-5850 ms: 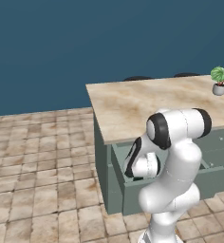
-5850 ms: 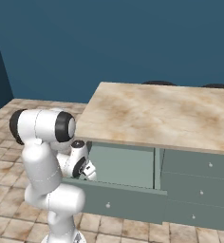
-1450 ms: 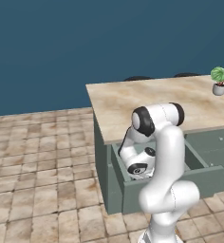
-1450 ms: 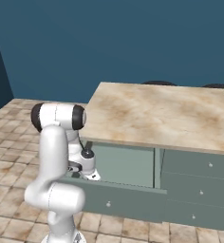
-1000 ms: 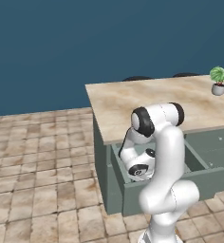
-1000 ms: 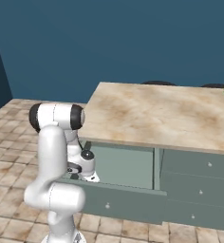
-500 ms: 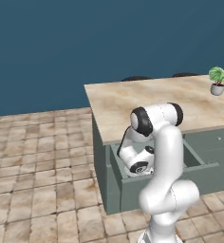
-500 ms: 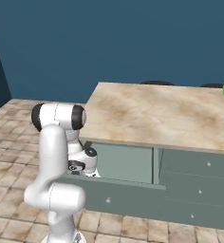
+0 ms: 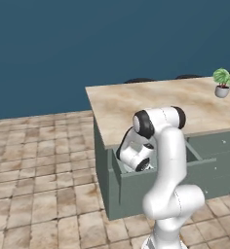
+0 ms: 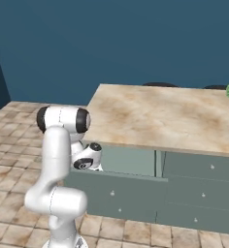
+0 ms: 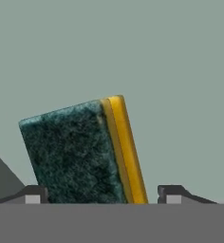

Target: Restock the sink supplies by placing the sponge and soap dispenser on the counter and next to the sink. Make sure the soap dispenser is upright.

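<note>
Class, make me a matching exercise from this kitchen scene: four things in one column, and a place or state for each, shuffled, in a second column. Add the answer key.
Things:
1. sponge
2. potted plant
3. drawer
4. gripper

Places or states:
A. pulled out from the island
B. green side facing the hand camera, between the fingertips
C. on the far right of the island top
D. jaws either side of the sponge, not yet touching it

Pairs: 1-B, 2-C, 3-A, 4-D

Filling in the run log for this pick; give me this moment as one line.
stage: reaching for sponge | arm: down in open drawer | gripper: open, fingertips either side of sponge, not yet closed | soap dispenser: unseen
</note>
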Controlling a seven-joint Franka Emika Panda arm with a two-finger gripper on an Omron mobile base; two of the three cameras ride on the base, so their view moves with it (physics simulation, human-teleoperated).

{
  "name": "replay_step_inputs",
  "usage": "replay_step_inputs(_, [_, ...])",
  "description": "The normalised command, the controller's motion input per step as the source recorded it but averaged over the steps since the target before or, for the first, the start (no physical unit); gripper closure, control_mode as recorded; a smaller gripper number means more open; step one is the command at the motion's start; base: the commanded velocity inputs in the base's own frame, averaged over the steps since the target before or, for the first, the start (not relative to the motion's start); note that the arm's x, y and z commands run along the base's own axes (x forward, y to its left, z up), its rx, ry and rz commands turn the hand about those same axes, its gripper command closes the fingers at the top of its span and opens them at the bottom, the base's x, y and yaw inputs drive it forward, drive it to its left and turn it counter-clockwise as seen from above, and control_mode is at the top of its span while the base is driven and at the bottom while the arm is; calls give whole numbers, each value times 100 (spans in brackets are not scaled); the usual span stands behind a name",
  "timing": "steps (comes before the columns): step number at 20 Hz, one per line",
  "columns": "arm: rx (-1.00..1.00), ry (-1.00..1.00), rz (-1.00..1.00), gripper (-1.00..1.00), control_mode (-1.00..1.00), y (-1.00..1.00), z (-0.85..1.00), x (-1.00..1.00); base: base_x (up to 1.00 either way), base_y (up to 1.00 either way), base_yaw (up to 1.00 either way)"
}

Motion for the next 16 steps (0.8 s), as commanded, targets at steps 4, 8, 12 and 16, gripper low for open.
replay_step_inputs(4, [-2, 7, 0, 100, -100, 72, -29, 23, 0, 0, 0])
replay_step_inputs(8, [-2, 8, 1, 100, -100, 51, -22, 14, 0, 0, 0])
replay_step_inputs(12, [0, 1, 0, 100, -100, 1, 0, 0, 0, 0, 0])
replay_step_inputs(16, [3, -5, 0, 100, -100, -2, 38, -55, 0, 0, 0])
